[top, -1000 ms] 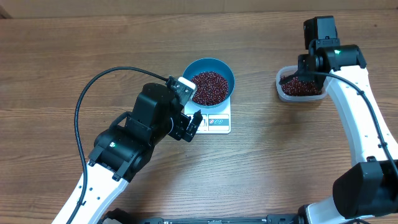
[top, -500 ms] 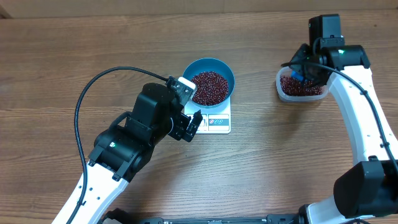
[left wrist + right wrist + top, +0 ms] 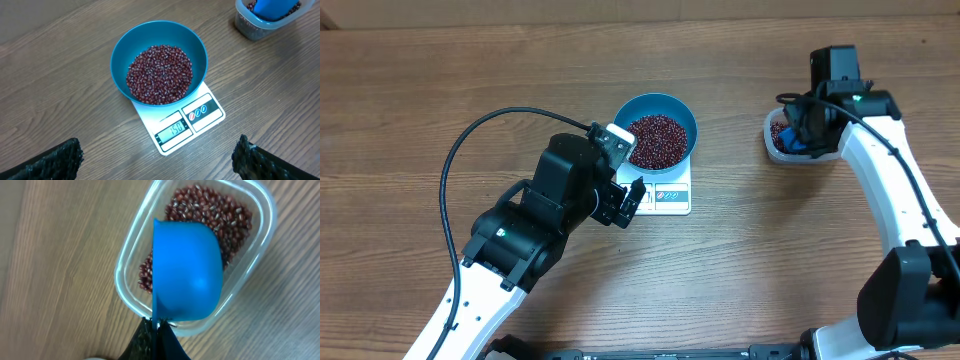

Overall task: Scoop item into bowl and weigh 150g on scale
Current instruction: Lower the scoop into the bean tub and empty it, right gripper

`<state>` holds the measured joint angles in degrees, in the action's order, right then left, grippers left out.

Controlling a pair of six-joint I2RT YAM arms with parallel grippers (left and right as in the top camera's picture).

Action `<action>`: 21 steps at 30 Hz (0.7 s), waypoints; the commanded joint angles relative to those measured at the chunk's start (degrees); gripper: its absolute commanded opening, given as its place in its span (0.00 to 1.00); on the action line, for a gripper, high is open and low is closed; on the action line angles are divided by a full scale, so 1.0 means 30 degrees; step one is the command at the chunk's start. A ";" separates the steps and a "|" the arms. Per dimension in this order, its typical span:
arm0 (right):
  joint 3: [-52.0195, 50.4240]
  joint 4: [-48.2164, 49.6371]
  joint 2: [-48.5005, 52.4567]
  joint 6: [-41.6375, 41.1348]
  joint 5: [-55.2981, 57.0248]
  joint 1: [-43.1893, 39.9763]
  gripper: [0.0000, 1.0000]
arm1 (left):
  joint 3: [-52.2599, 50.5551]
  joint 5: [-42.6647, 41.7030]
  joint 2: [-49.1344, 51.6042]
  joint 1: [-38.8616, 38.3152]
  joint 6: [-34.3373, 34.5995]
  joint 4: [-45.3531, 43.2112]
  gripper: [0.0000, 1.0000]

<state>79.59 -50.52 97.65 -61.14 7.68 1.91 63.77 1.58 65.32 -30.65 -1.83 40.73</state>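
The blue bowl (image 3: 660, 102) (image 3: 150, 35) stands on the white scale (image 3: 665, 198) (image 3: 146, 113) and holds a heap of red-brown beans (image 3: 160, 74). The display (image 3: 174, 130) reads 150. My left gripper (image 3: 625, 200) (image 3: 157, 152) hangs open over the left edge of the scale, with nothing between its fingers. My right gripper (image 3: 798, 128) (image 3: 159, 325) is shut on the thin handle of a blue scoop (image 3: 187, 270). The scoop lies over a clear tub (image 3: 265, 205) of beans (image 3: 220, 210), its smooth outer side facing the camera.
The tub (image 3: 772, 150) sits on the wooden table (image 3: 470, 80) to the right of the scale, a hand's width away. The left arm's black cable (image 3: 455, 160) loops over the table at the left.
My right gripper has shifted slightly left and turned over the tub, so the blue scoop now shows inside it. The left arm, bowl and scale have not moved.
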 commanded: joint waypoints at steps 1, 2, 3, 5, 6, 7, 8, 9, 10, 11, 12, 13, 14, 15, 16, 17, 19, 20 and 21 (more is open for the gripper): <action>-0.0510 0.0940 -0.0379 -0.1202 -0.0612 -0.0022 0.04 | 0.0000 0.0109 -0.0022 0.0087 0.0109 -0.0007 0.99; -0.0597 0.1209 -0.0379 -0.1202 -0.0758 -0.0022 0.04 | 0.0000 0.0109 -0.0022 0.0087 0.0109 -0.0007 1.00; -0.0663 0.1362 -0.0379 -0.1202 -0.0750 -0.0022 0.04 | 0.0000 0.0109 -0.0022 0.0087 0.0109 -0.0007 0.99; -0.0721 0.1545 -0.0379 -0.1202 -0.0743 -0.0022 0.04 | -0.0007 0.0109 -0.0022 0.0087 0.0109 -0.0007 1.00; -0.0765 0.1603 -0.0379 -0.1195 -0.0743 -0.0022 0.04 | -0.0007 0.0117 -0.0022 0.0087 0.0109 -0.0007 1.00; -0.0787 0.1596 -0.0379 -0.1195 -0.0743 -0.0022 0.04 | 0.0000 0.0109 -0.0022 0.0087 0.0109 -0.0007 1.00; -0.0787 0.1566 -0.0379 -0.1188 -0.0743 -0.0022 0.04 | 0.0000 0.0117 -0.0022 0.0087 0.0109 -0.0007 1.00; -0.0787 0.1523 -0.0379 -0.1188 -0.0743 -0.0022 0.05 | 0.0000 0.0117 -0.0022 0.0087 0.0109 -0.0007 0.99; -0.0787 0.1450 -0.0379 -0.1188 -0.0743 -0.0022 0.12 | 0.0000 0.0109 -0.0022 0.0087 0.0109 -0.0007 0.99; -0.0787 0.1355 -0.0379 -0.1180 -0.0743 -0.0022 0.24 | -0.0007 0.0117 -0.0022 0.0087 0.0109 -0.0007 1.00; -0.0787 0.1202 -0.0379 -0.1144 -0.0743 -0.0022 0.38 | 0.0000 0.0109 -0.0022 0.0087 0.0109 -0.0007 1.00; -0.0787 0.1049 -0.0379 -0.0903 -0.0750 -0.0022 0.49 | 0.0000 0.0117 -0.0022 0.0087 0.0109 -0.0007 0.99; -0.0787 0.0823 -0.0379 -0.0517 -0.0743 -0.0022 0.63 | -0.0007 0.0117 -0.0022 0.0087 0.0109 -0.0007 1.00; -0.0787 0.0627 -0.0379 -0.0313 -0.0736 -0.0022 0.77 | 0.0000 0.0117 -0.0022 0.0087 0.0109 -0.0007 1.00; -0.0787 0.0444 -0.0379 -0.0095 -0.0743 -0.0022 0.89 | 0.0000 0.0117 -0.0022 0.0087 0.0109 -0.0007 1.00; -0.0787 0.0299 -0.0379 -0.0015 -0.0729 -0.0022 0.96 | -0.0007 0.0109 -0.0022 0.0087 0.0109 -0.0007 0.99; -0.0780 0.0219 -0.0379 -0.0015 -0.0750 -0.0022 1.00 | -0.0007 0.0117 -0.0022 0.0087 0.0109 -0.0007 0.99; -0.0780 0.0233 -0.0379 -0.0022 -0.0750 -0.0022 1.00 | -0.0007 0.0117 -0.0022 0.0087 0.0109 -0.0007 0.99; -0.0780 0.0248 -0.0379 -0.0022 -0.0750 -0.0022 1.00 | -0.0007 0.0117 -0.0022 0.0087 0.0109 -0.0007 1.00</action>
<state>77.54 -50.00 97.65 -62.04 5.28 1.91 63.77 1.58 65.32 -30.65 -1.83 40.73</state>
